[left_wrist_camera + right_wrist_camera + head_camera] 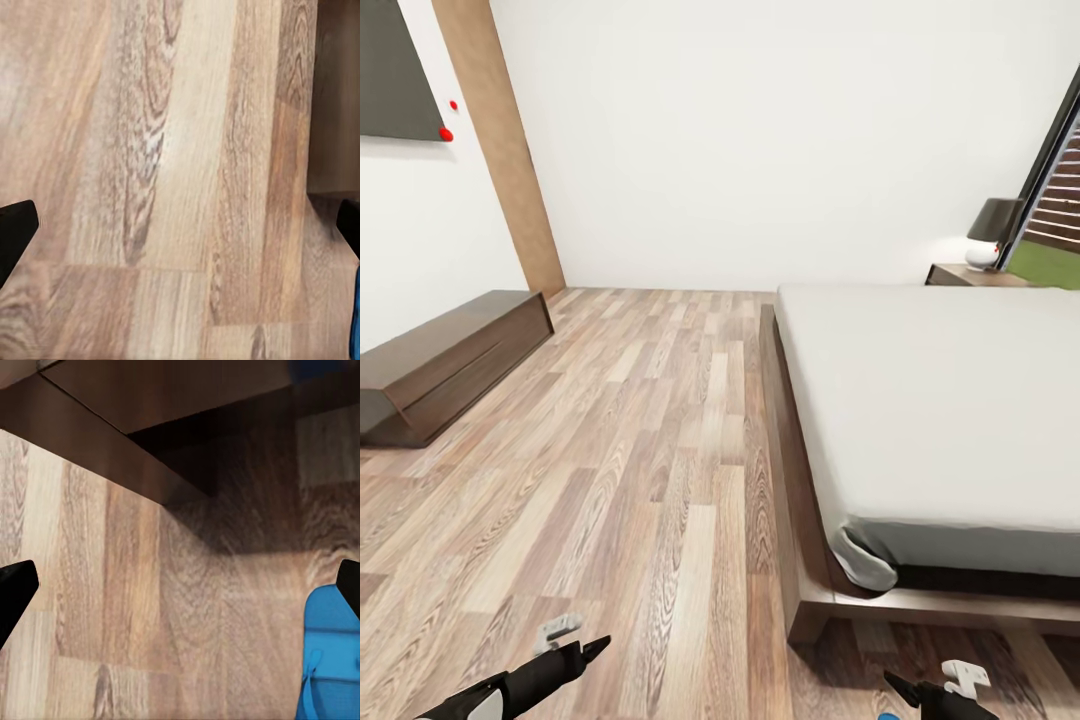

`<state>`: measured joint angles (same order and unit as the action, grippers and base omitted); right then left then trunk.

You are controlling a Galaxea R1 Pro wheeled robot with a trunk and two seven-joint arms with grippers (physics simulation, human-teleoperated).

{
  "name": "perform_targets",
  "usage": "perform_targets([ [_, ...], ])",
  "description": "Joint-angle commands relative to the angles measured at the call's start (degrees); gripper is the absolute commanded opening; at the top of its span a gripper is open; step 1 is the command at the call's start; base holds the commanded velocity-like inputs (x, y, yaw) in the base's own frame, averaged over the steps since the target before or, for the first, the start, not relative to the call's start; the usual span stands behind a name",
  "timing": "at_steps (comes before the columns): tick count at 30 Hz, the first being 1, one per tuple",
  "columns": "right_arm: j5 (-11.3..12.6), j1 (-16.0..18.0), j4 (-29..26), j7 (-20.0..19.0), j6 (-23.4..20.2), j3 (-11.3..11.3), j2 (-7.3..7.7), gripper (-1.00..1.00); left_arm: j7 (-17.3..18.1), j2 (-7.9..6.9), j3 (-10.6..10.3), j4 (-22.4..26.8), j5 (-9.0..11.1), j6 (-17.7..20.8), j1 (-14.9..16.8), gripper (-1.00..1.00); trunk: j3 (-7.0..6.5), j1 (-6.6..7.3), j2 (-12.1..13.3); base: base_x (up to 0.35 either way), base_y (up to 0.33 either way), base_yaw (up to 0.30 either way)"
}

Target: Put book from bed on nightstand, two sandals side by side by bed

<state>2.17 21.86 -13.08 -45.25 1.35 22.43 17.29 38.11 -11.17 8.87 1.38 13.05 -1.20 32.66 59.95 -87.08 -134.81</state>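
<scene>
The bed (930, 400), an off-white mattress on a dark wood frame, fills the right of the head view. A nightstand (970, 275) stands beyond its far corner. The book is out of view. My left gripper (595, 648) hangs open low over the plank floor. My right gripper (895, 685) is open near the bed's near corner. In the right wrist view my open gripper (180, 592) looks at the floor beside the frame corner (135, 442), with one blue sandal (330, 660) by one fingertip. In the left wrist view a blue sliver of sandal (355, 315) shows past my open gripper (180, 225).
A low dark dresser (450, 360) runs along the left wall. A lamp (992, 232) with a dark shade stands on the nightstand, a window (1060, 200) behind it. Wood-plank floor (640, 450) lies between dresser and bed. A small blue patch (315, 367) shows under the frame's shadow.
</scene>
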Motion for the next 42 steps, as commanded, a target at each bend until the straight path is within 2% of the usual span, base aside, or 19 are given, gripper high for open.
perform_targets([
  [1,0.2,0.0,0.1,-0.2,0.2,0.0,0.02,1.0,0.1,-0.01,0.4,-0.1,-0.2,-0.1,0.0,1.0,-0.14,0.24,0.4,0.0,0.0,0.0],
  [16,0.2,0.0,0.7,-0.2,0.2,0.0,-0.13,1.0,-0.3,0.87,0.4,-0.1,-0.2,-0.1,0.0,1.0,-2.83,3.53,6.4,0.0,0.0,0.0],
  [19,0.1,0.0,1.5,-0.1,0.2,0.0,-1.36,1.0,-0.6,1.06,0.4,-0.1,-0.2,-0.3,0.0,1.0,-3.37,4.19,7.6,0.0,0.0,0.0],
  [24,0.1,0.0,1.9,-0.1,0.2,0.0,-2.22,1.0,-1.4,1.21,0.4,-0.1,-0.3,-1.0,0.0,1.0,-4.27,5.29,9.6,0.0,0.0,0.0],
  [42,0.2,0.1,1.9,-0.2,0.2,0.1,-2.35,1.0,-2.0,1.24,0.4,-0.1,-0.3,-1.2,-0.1,1.0,-7.5,9.24,16.8,0.0,0.0,0.0],
])
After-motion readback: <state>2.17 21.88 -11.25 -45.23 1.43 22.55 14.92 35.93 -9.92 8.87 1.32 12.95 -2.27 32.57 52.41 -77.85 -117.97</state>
